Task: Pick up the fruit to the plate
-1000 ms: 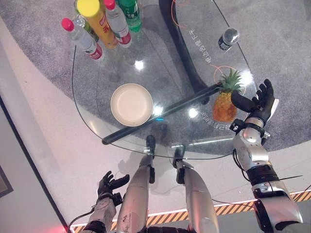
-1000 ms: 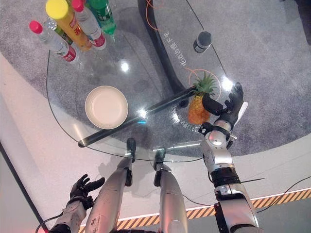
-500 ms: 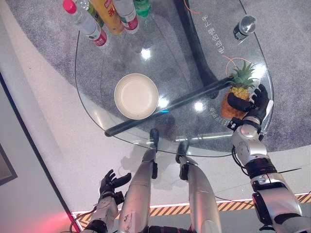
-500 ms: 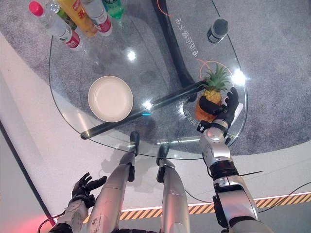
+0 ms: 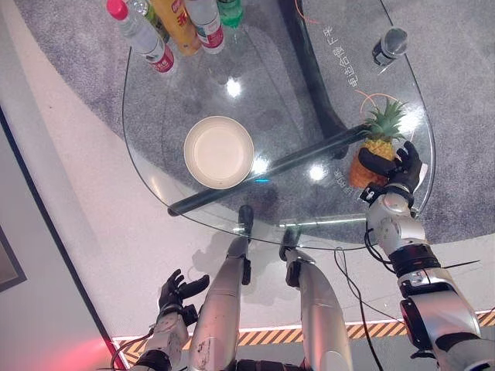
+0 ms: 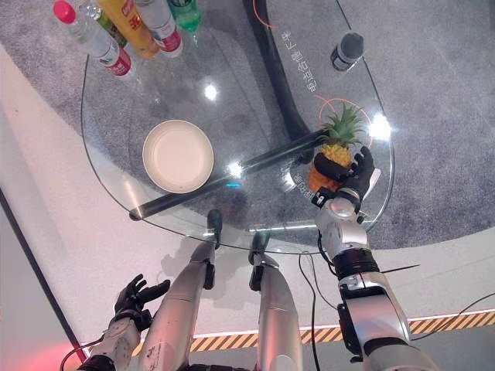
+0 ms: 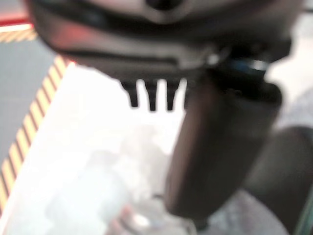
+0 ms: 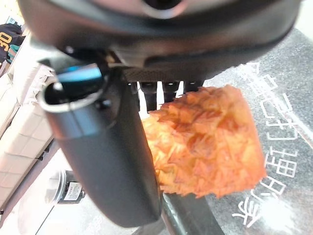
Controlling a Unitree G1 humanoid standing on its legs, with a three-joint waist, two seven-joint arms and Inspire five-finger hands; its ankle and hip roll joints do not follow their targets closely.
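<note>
My right hand is at the pineapple on the right side of the glass table, thumb across the near face of the fruit and fingers round the far side. The wrist view puts the thumb flat against the orange body, so I read it as curled on the fruit, though how firm the hold is I can't judge. The pineapple lies on its side on the glass, green crown pointing away from me, near the table's right edge.

The plate sits well apart, toward the middle of the table, and it's bare. A dark bar under the glass runs between the 2.

For this step I want the grip low and snug on the body, not the crown, before any lift. The rind is knobbly, so it should bite well, but the fruit is top-heavy; I'd keep it level and raise it straight.

My left hand hangs low beside the table, fingers loosely spread, holding nothing.

Bottles crowd the far edge, out of my path.
</note>
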